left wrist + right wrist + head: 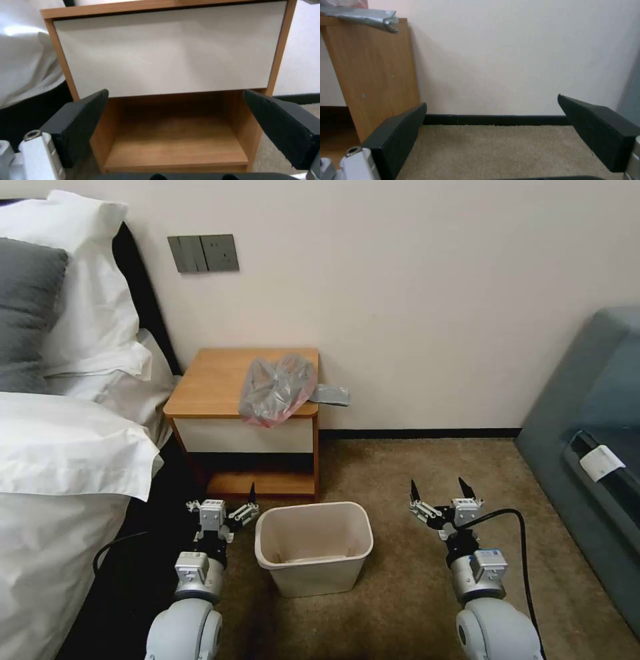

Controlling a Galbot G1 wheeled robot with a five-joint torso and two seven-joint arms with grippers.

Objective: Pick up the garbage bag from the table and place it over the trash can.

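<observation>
The garbage bag (277, 388) lies crumpled on the right part of the tabletop (213, 380), its pinkish edge drooping over the near rim and a grey flap hanging past the right side. The trash can (313, 547) stands upright on the carpet (400, 473), near the robot, between both arms. The left pincer (223, 507) and right pincer (441, 489) hover low on either side of it, fingers spread wide, holding nothing.

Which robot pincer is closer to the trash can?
Left. The left pincer sits right beside the trash can, open. The right pincer hangs open farther off on the can's other side.
</observation>
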